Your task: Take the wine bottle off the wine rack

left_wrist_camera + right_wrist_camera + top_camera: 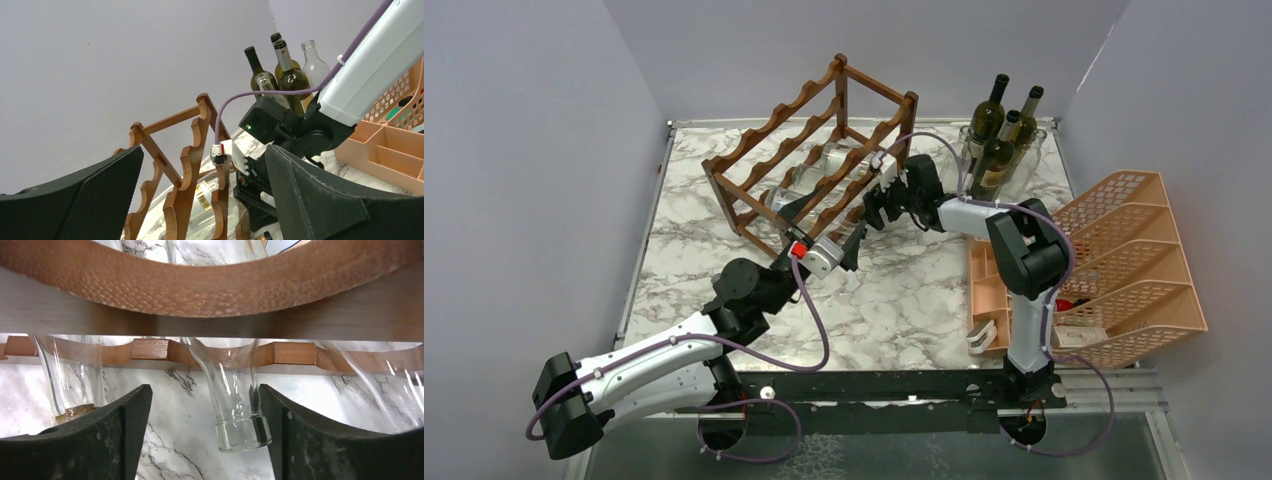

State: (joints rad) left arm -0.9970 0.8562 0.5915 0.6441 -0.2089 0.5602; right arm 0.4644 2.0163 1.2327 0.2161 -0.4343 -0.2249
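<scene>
We see the right fingers [320,450] spread either side of the clear wine bottle [235,400] neck, not pinching it. The bottle lies in the wine rack [210,290], mid counter [904,300] toward the far edge. Left fingers [90,200] are wide apart and empty, by the rack's near corner.

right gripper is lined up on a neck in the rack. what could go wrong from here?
1. The clear bottle neck sits off-centre in the right gripper, close against one finger. Closing may shove it sideways or slip on the smooth glass.
2. A neighbouring neck lies just above the other finger and could get knocked.
3. The left gripper is open and not holding the wine rack, so pulling may drag it.
</scene>
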